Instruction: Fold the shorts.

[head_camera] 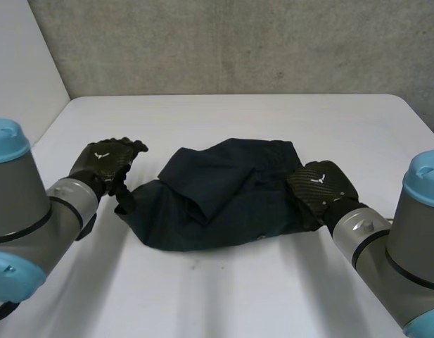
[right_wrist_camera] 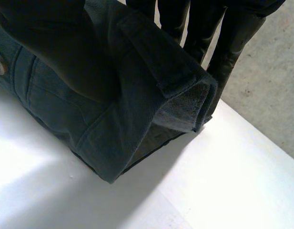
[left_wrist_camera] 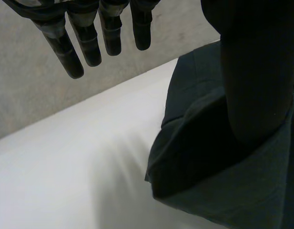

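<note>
Right hand [head_camera: 321,184] on shorts [head_camera: 224,197] (edge pinched)

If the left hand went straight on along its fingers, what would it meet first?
Likely nothing near: the left hand aims its straight fingers beside the shorts, over bare table toward the grey wall. Depth is unclear, so it might graze the shorts' edge.
</note>
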